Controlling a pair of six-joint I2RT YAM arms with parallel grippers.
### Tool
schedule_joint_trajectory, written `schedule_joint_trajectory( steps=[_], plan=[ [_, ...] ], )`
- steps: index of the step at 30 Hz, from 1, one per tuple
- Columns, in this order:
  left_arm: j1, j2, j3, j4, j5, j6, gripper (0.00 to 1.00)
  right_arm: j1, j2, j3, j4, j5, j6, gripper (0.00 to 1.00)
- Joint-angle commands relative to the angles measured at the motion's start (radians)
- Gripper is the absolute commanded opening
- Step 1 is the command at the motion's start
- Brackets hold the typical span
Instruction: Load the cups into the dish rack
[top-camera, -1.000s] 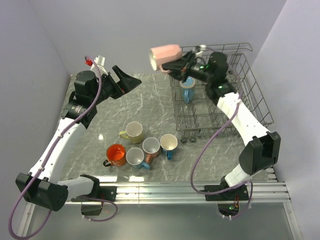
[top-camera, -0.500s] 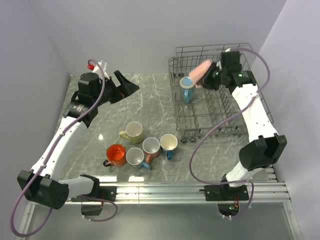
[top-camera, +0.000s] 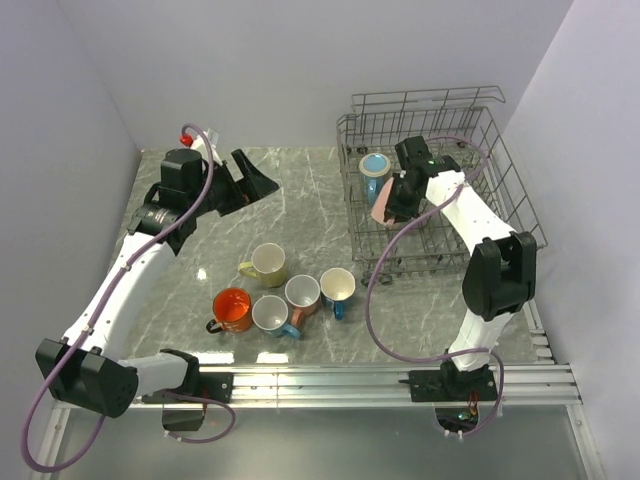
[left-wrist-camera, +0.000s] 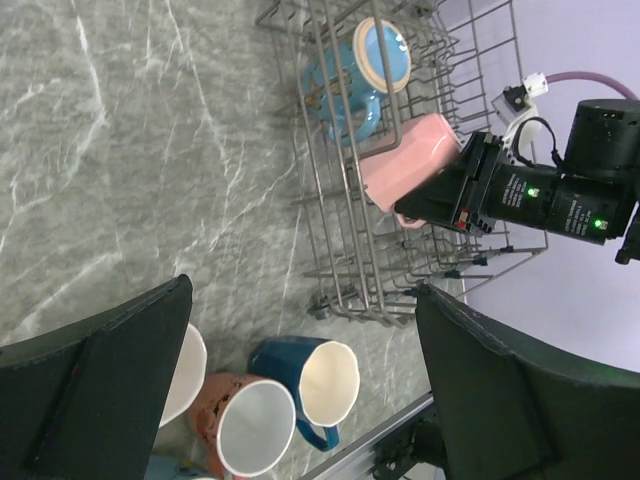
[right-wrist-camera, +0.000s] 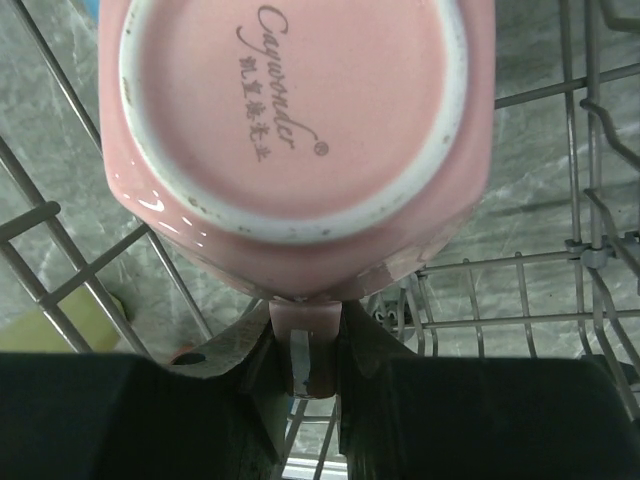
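My right gripper (top-camera: 398, 196) is shut on the handle of the pink mug (top-camera: 383, 208) and holds it bottom-up, low inside the grey wire dish rack (top-camera: 500, 170). The right wrist view shows the mug's base (right-wrist-camera: 300, 120) and its handle pinched between my fingers (right-wrist-camera: 225, 350). A light blue mug (top-camera: 374, 170) sits in the rack just behind it. My left gripper (top-camera: 250, 172) is open and empty, high over the back left of the table. Yellow-green (top-camera: 268, 263), orange (top-camera: 232, 310), salmon (top-camera: 302, 294), dark blue (top-camera: 337, 287) and white-inside blue (top-camera: 270, 314) mugs stand on the table.
The rack's tall wire sides (left-wrist-camera: 330, 200) and upright tines (right-wrist-camera: 560, 265) surround the pink mug. The marble table (top-camera: 300, 200) ends at walls at the back and on both sides. A metal rail (top-camera: 350, 378) runs along the near edge.
My right arm has swung the pink mug from high above the rack's left corner down into the rack beside the light blue mug. The left arm has barely moved.
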Motion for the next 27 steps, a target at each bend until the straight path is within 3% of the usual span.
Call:
schedule_joint_trajectory(
  steps=[1,9,17,18,19,20,22,27],
  plan=[
    [0.003,-0.006,0.04,-0.04,-0.002,0.035,0.99,0.018,0.005,0.006,0.125,0.047,-0.013,0.0],
    [0.003,-0.023,0.033,-0.068,-0.028,0.046,0.99,0.109,0.042,-0.171,0.197,0.107,0.002,0.0],
    [0.003,0.029,0.042,-0.097,-0.06,0.066,0.98,0.109,0.073,-0.18,0.221,0.027,-0.046,0.0],
    [0.003,0.052,0.055,-0.114,-0.072,0.071,0.98,0.107,0.077,-0.173,0.214,0.019,-0.046,0.03],
    [0.003,0.064,0.062,-0.123,-0.084,0.074,0.98,0.109,0.081,-0.169,0.21,0.01,-0.049,0.12],
    [0.003,0.078,0.071,-0.134,-0.095,0.083,0.98,0.109,0.081,-0.166,0.211,-0.019,-0.05,0.3],
    [0.003,0.113,0.094,-0.168,-0.121,0.092,0.98,0.11,0.078,-0.163,0.219,-0.051,-0.046,0.43],
    [0.003,0.148,0.114,-0.175,-0.128,0.105,0.98,0.15,0.113,-0.067,0.191,-0.097,-0.035,0.48]
  ],
)
